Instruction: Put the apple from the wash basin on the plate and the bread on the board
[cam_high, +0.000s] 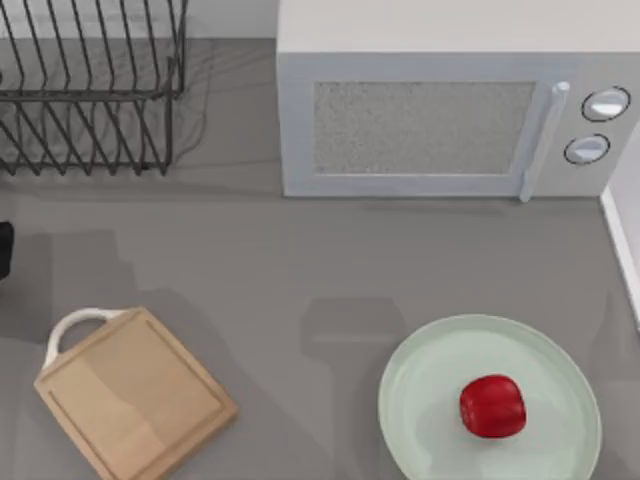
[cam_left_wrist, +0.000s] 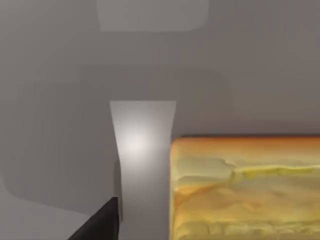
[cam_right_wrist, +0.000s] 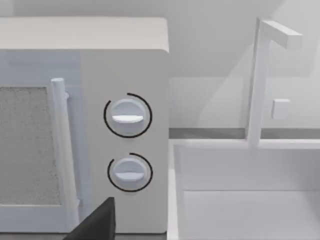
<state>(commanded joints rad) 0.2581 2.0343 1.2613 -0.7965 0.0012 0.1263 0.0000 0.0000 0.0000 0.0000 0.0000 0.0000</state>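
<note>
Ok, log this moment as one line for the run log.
apple: on plate | bread: beside left claw finger, not on board | board: bare

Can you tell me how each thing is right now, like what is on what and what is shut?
apple: sitting on the plate.
plate: flat on the table, holding the apple.
bread: close against the left gripper's pale finger, not on the board.
board: flat on the table, bare.
microwave: door shut.
dish rack: nothing in it.
wash basin: nothing inside where visible.
</note>
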